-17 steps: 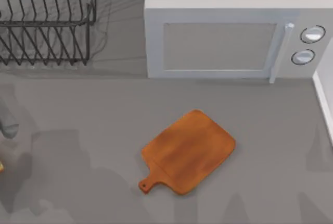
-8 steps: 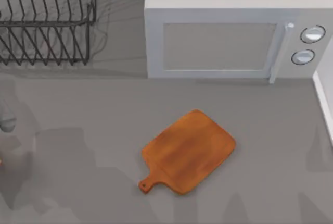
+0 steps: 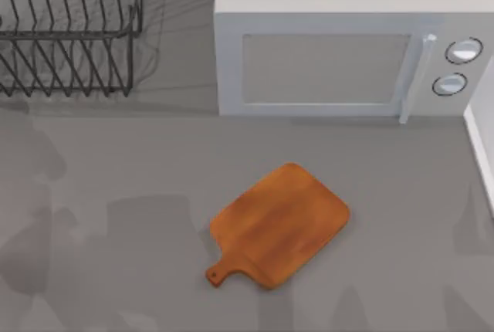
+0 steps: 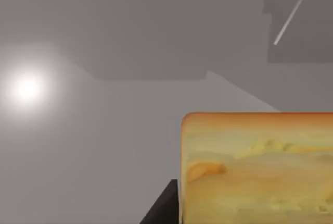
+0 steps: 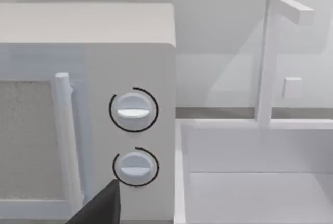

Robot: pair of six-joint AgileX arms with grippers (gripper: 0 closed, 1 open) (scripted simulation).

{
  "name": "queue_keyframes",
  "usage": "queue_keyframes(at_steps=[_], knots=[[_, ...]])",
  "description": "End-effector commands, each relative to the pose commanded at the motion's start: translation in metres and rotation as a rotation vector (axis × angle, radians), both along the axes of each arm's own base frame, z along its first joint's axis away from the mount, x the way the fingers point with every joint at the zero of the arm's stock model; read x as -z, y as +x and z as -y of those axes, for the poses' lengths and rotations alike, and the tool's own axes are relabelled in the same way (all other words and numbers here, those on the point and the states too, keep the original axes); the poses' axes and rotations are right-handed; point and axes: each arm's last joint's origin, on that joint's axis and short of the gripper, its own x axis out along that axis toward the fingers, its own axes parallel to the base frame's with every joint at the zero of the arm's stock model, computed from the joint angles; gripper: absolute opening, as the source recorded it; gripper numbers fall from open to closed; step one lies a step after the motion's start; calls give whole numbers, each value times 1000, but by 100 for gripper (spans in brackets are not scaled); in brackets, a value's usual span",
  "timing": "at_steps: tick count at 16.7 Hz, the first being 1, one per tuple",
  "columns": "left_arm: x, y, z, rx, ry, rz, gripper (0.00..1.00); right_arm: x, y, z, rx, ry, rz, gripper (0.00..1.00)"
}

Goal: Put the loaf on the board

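L arm gone since; board (image 3: 280, 225) unmoved

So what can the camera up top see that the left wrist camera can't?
The top view shows the board lying flat with nothing on it, the microwave behind it and the wire rack at the back left. The left wrist view shows the loaf up close, with a dark finger of the left tool beside it. Both share the grey table.
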Motion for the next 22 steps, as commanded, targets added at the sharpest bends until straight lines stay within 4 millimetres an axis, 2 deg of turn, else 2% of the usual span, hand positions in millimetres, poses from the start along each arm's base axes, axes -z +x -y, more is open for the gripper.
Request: queue_keyframes(at_steps=[2,7,11,13,16,19,22], knots=[[-7,-1,1,0,2,8,0,0,0,0,0,0,0,100],[-5,1,1,-4,2,5,0,0,0,0,0,0,0,100],[-8,21,23,-56,5,10,0,0,0,0,0,0,0,100],[-8,36,46,-110,7,8,0,0,0,0,0,0,0,100],[-3,55,92,-239,12,-14,0,0,0,0,0,0,0,100],[8,66,151,-413,31,-46,0,0,0,0,0,0,0,100],[19,63,215,-599,56,-60,0,0,0,0,0,0,0,100]])
